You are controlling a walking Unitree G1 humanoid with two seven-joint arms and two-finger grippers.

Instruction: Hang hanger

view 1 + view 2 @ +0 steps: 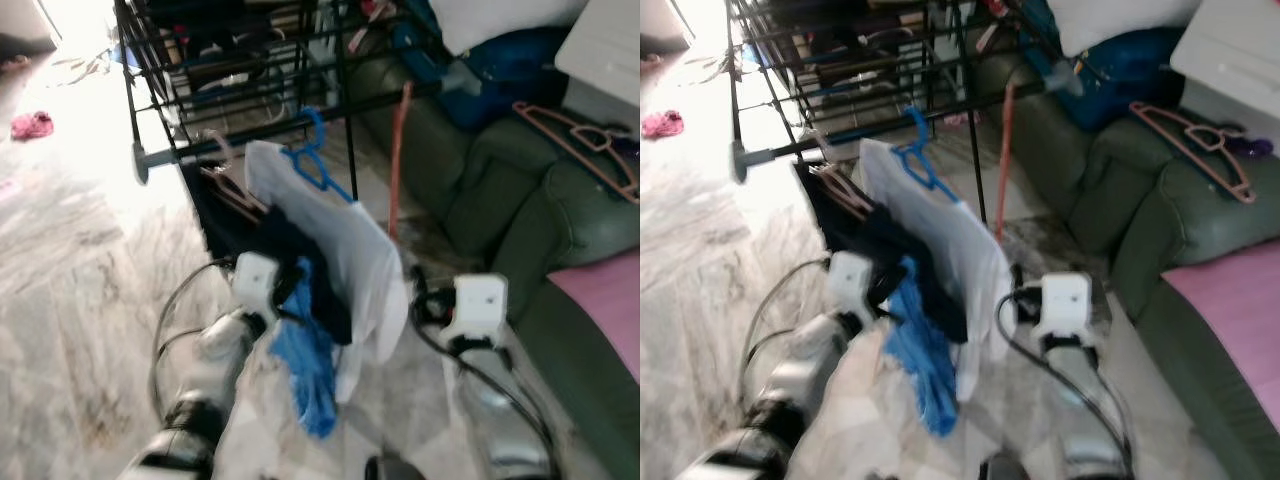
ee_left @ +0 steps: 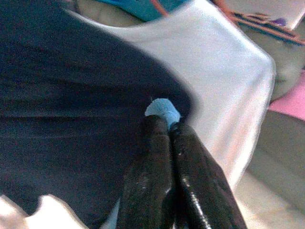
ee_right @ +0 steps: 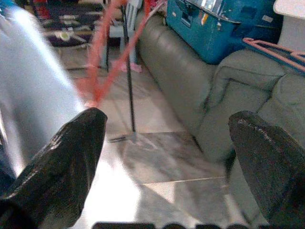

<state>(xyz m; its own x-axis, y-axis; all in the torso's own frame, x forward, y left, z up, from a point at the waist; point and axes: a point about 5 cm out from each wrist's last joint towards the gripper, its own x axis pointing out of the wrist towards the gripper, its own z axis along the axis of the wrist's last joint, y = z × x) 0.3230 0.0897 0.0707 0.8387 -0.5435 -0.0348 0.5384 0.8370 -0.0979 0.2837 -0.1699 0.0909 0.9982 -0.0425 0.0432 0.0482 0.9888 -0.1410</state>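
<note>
Left wrist view shows the left gripper (image 2: 167,125) with its two long black fingers (image 2: 147,181) pressed tight together on a pale blue piece of cloth (image 2: 163,110), dark navy cloth (image 2: 71,95) and a white garment (image 2: 224,81) just behind it. From the head cameras, the blue plastic hanger (image 1: 312,160) carries that white garment (image 1: 335,240) with the navy cloth (image 1: 300,255) draped beside it, and its hook sits at the grey horizontal bar (image 1: 180,152) of the black metal clothes rack (image 1: 230,60) (whether the hook is fully over the bar, I cannot tell through the blur). A bright blue rag-like cloth (image 1: 308,360) hangs down near the left wrist. The right gripper (image 3: 167,143) is spread wide with nothing between its fingers (image 3: 57,162), facing the pale tiled floor (image 3: 143,157) and the dark green sofa (image 3: 186,71). A pink plastic hanger (image 1: 580,140) lies on the sofa's arm, well apart from the rack, and a blue suitcase (image 3: 224,28) rests on the cushions.
</note>
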